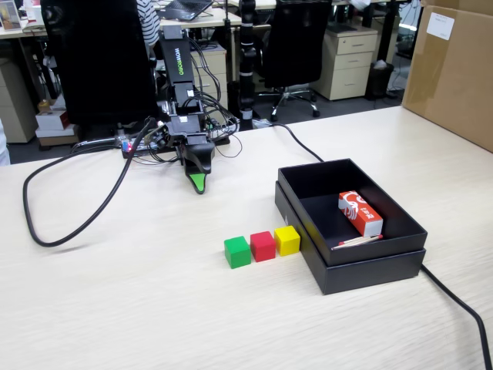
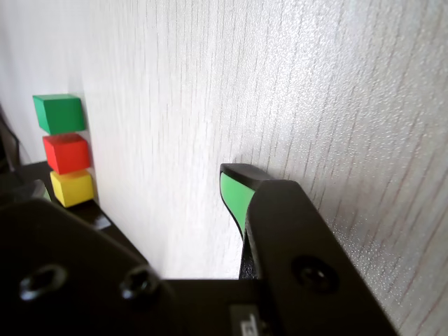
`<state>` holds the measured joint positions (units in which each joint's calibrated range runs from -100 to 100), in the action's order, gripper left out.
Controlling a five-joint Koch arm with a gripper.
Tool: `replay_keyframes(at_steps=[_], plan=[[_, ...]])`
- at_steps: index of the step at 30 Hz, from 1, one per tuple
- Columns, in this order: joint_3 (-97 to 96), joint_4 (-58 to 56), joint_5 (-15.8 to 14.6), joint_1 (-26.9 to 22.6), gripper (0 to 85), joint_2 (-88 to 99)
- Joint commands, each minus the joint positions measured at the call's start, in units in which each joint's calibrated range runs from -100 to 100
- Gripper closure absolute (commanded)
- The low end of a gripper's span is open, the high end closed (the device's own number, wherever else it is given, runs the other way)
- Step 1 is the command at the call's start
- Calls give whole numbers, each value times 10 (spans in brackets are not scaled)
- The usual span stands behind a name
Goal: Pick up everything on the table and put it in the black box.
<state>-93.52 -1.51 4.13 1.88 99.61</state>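
Note:
Three small cubes stand in a row on the beige table (image 1: pixel 115 308), just left of the black box (image 1: pixel 370 266): green cube (image 1: pixel 237 251), red cube (image 1: pixel 263 246), yellow cube (image 1: pixel 287 240). The wrist view shows them at the left edge: green cube (image 2: pixel 59 113), red cube (image 2: pixel 66 152), yellow cube (image 2: pixel 71 187). My gripper (image 1: pixel 199 185) points down at the table, well behind and left of the cubes. It stands open with nothing in it (image 2: pixel 136 189); one green-padded fingertip (image 2: pixel 234 192) shows clearly.
Inside the black box lie a red-and-white carton (image 1: pixel 360 213) and a thin stick (image 1: pixel 358 241). A black cable (image 1: pixel 46 223) loops across the left of the table, and another cable (image 1: pixel 454 301) runs past the box. A big brown cardboard box (image 1: pixel 454 69) stands far right.

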Motion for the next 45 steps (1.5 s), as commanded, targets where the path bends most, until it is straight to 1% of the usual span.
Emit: replay_keyframes(at_steps=[1,31,34,35,36,40,45], plan=[[-19,-13,5,0,368,-3],[-19,-13,5,0,368,-3],[-12,-13,0,-9,367,-6],[-9,-13,-13,-12,367,-9],[-2,-16,-16,-13,370,-10],[65,-72,-26,-17,378,-24],[213,-195,-42,-17,378,-99]])
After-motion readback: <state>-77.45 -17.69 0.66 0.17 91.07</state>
